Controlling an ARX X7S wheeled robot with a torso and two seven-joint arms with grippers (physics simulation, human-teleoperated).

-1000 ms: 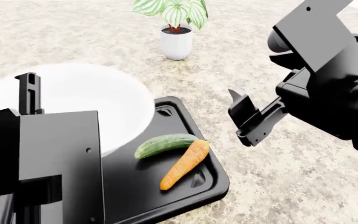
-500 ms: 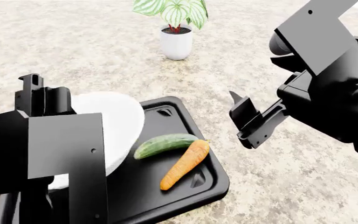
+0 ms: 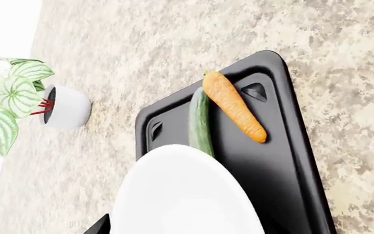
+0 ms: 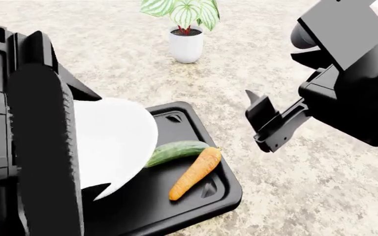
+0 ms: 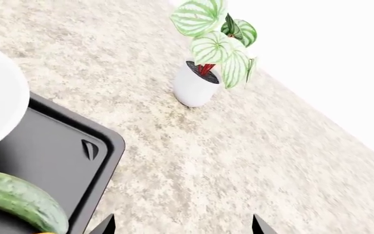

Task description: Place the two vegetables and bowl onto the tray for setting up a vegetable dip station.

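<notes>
Speckled beige stone countertop [image 4: 320, 196] carries a flat black tray [image 4: 196, 206] with rounded corners and a raised rim, on which a smooth green cucumber [image 4: 175, 151] and a tapered orange carrot [image 4: 196, 173] lie side by side, touching at one end. On the tray's other half a glossy white bowl [image 4: 113, 142] rests by the left gripper [image 3: 105, 225], whose jaws are hidden, so their grip cannot be told. The right gripper [image 4: 263, 125] hovers beside the tray, angled down, its two fingertips [image 5: 257, 224] spread apart around nothing.

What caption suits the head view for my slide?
Cucumber and carrot lie on the tray; the bowl overlaps its left half.
</notes>
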